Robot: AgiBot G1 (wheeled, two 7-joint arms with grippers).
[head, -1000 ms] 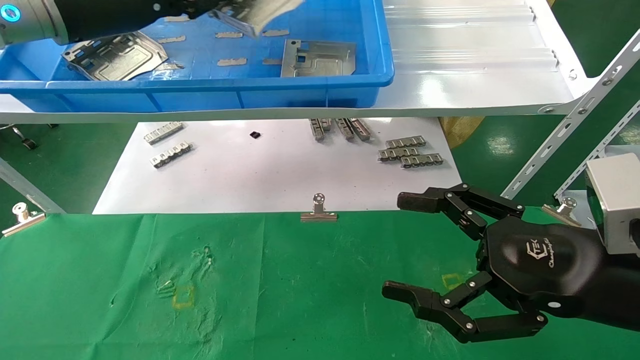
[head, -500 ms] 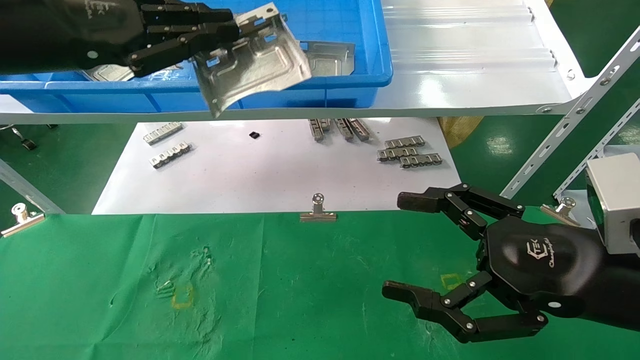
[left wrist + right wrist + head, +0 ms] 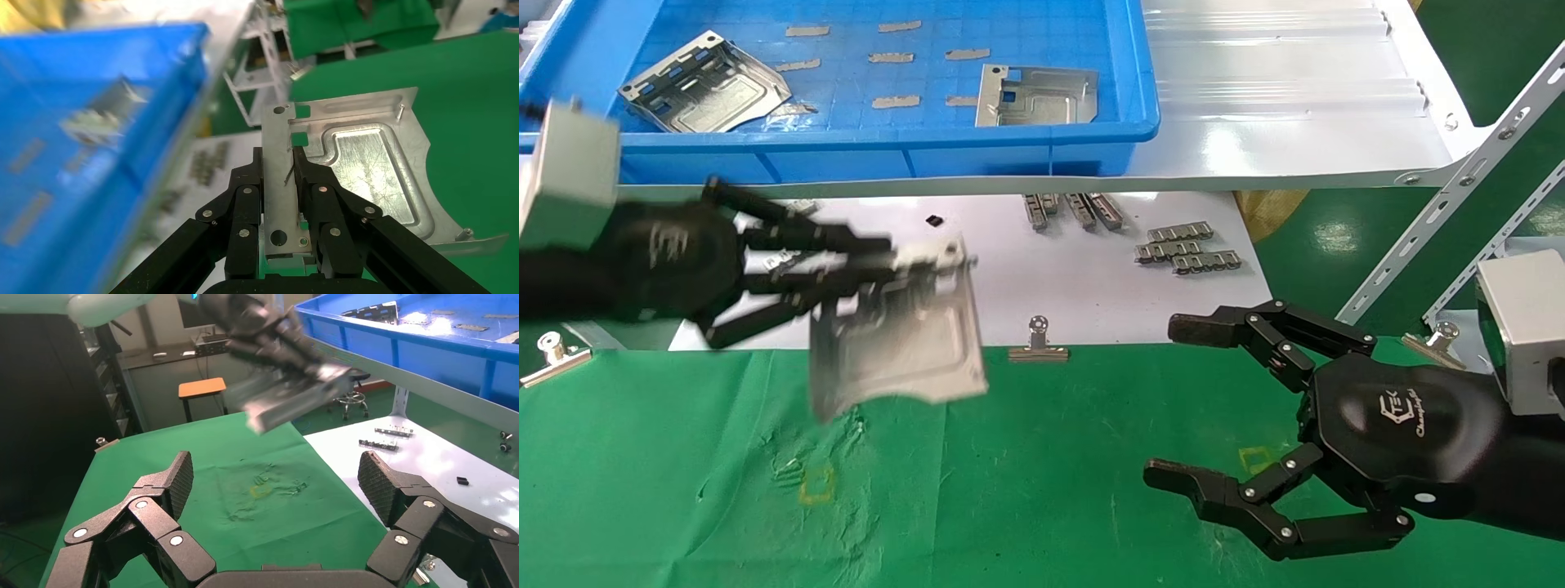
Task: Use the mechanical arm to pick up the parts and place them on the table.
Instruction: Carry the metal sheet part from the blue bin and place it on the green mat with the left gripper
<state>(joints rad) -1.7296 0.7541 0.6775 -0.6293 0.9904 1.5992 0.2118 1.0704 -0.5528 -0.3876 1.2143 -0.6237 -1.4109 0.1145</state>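
My left gripper (image 3: 891,261) is shut on the bent rim of a silver stamped plate (image 3: 899,343) and holds it in the air over the far edge of the green cloth table (image 3: 1050,482). In the left wrist view the black fingers (image 3: 245,202) clamp the plate's rim (image 3: 278,184) from both sides. Two more silver plates (image 3: 705,83) (image 3: 1037,95) lie in the blue tray (image 3: 903,151). My right gripper (image 3: 1181,404) is open and empty, high over the cloth at the right. The right wrist view shows the left hand with the plate (image 3: 294,395) farther off.
A white sheet (image 3: 977,286) with several small grey toothed strips (image 3: 1189,249) lies beyond the cloth. Silver clips (image 3: 1039,343) (image 3: 552,353) hold the cloth's far edge. A white shelf (image 3: 1295,106) carries the tray. Faint yellow squares (image 3: 818,483) (image 3: 1258,457) mark the cloth.
My left gripper has carried the plate out of the blue tray, down and toward me, to above the cloth's far edge. The right arm has not moved.
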